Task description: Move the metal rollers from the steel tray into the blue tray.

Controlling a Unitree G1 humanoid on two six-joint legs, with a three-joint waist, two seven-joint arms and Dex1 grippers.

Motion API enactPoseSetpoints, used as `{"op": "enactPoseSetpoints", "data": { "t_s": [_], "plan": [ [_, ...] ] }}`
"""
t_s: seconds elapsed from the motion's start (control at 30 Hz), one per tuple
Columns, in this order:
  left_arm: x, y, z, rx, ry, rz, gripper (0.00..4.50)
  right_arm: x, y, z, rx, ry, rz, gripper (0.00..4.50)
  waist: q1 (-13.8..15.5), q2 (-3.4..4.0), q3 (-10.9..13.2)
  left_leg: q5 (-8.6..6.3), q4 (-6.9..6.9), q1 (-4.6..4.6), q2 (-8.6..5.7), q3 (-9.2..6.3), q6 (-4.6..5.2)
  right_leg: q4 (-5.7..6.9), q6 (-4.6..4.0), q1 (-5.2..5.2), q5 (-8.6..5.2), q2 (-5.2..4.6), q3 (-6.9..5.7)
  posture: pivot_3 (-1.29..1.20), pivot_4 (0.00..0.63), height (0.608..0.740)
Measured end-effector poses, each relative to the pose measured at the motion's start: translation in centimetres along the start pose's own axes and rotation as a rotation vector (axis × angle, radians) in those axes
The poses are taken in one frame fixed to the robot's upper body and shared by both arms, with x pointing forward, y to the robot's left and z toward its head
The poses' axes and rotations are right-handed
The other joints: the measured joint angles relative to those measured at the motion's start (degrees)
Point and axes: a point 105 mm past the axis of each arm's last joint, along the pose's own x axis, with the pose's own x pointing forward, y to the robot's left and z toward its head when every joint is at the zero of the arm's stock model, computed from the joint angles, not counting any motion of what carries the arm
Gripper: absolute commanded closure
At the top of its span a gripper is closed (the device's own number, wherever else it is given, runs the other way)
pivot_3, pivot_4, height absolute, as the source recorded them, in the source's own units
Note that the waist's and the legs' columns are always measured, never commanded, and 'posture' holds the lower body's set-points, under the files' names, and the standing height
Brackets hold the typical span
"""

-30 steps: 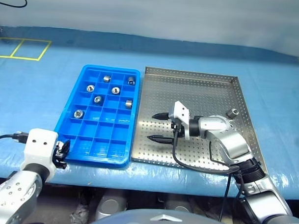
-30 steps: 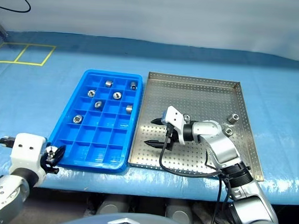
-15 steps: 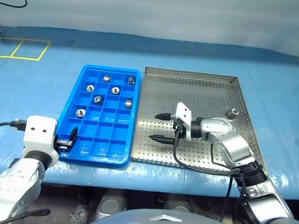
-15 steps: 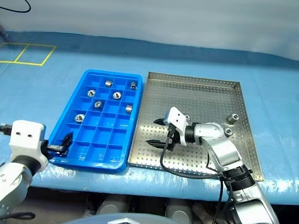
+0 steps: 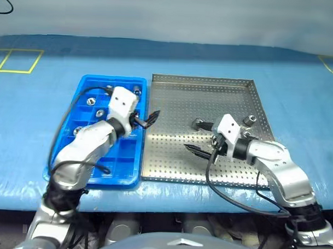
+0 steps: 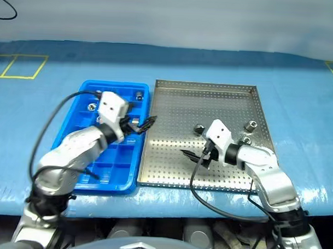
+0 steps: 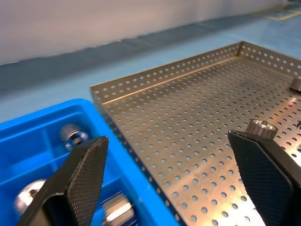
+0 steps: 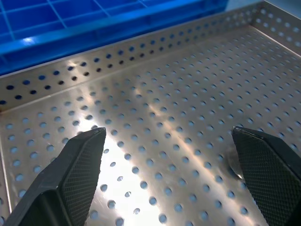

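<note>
The steel tray (image 5: 200,98) lies at centre right, and the blue tray (image 5: 127,156) sits against its left side. Three metal rollers rest on the steel floor: one in the middle (image 5: 195,123) and two by the right rim (image 6: 249,125) (image 6: 243,139). Several more rollers (image 5: 91,101) sit in the blue tray's far compartments. My left gripper (image 5: 149,118) hovers open and empty over the seam between the trays, pointing at the middle roller (image 7: 262,127). My right gripper (image 5: 200,137) stands open and empty low over the steel tray, just right of that roller.
Both trays lie on a blue cloth-covered table whose front edge is close to me. Yellow tape marks (image 5: 15,59) lie at the far left, and another (image 5: 332,65) at the far right. Black cables loop from both wrists over the trays.
The camera view has shifted. My left arm swung up from the table's front edge to above the seam between the trays, and its gripper opened. The right gripper drew back a little to the right.
</note>
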Motion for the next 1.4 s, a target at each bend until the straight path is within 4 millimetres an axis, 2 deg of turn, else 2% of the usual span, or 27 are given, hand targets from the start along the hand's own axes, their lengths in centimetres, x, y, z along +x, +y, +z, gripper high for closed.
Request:
{"op": "enactPoseSetpoints", "data": {
  "t_s": [0.23, 0.33, 0.5, 0.7, 0.93, 1.4],
  "plan": [
    [4.1, -2.9, 0.0, 0.059, 0.0, -0.231, 0.07, -1.5, 0.9, -0.4, 0.026, 0.01, -0.072, 0.0, -4.7, 0.01, 0.0, -0.08, 0.04, 0.01, 0.08, 0.15, 0.14, 0.01, 0.19, -0.02, 0.1, 0.11, 0.22, -0.42, 0.15, 0.74],
    [5.1, -2.9, -0.8, 0.073, 0.034, -0.25, 0.07, -1.8, 1.3, -0.3, 0.032, 0.005, -0.087, 0.0, -7.0, 0.01, 0.0, -0.23, 0.07, 0.06, 0.07, 0.28, 0.41, 0.02, 0.28, -0.01, 0.14, 0.36, 0.39, -0.45, 0.15, 0.74],
    [6.1, -3.0, -3.3, 0.128, 0.131, -0.257, 0.07, -2.2, 1.3, -0.3, 0.035, 0.006, -0.118, 0.0, -10.7, 0.0, 0.0, -0.31, 0.11, 0.1, 0.08, 0.56, 0.58, -0.02, 0.63, -0.02, 0.24, 0.65, 0.93, -0.45, 0.15, 0.74],
    [6.9, -2.5, -4.0, 0.159, 0.159, -0.219, 0.07, -2.2, 1.3, -0.3, 0.037, 0.005, -0.127, 0.0, -13.7, 0.0, 0.0, -0.34, 0.12, 0.14, 0.11, 0.71, 0.64, -0.01, 0.96, -0.05, 0.13, 0.68, 1.22, -0.45, 0.15, 0.74],
    [7.0, -1.8, -4.4, 0.174, 0.171, -0.171, 0.07, -2.1, 1.3, -0.1, 0.034, 0.0, -0.124, 0.0, -14.7, 0.0, 0.0, -0.34, 0.12, 0.18, 0.14, 0.76, 0.64, 0.01, 1.02, -0.05, 0.14, 0.69, 1.32, -0.43, 0.15, 0.74],
    [6.8, -0.5, -4.2, 0.166, 0.164, -0.108, 0.07, -1.5, 1.3, 0.5, 0.017, -0.018, -0.101, 0.0, -14.3, 0.0, 0.0, -0.35, 0.12, 0.15, 0.14, 0.78, 0.65, 0.01, 0.78, -0.12, 0.31, 0.62, 1.36, -0.41, 0.15, 0.74]
  ]
}}
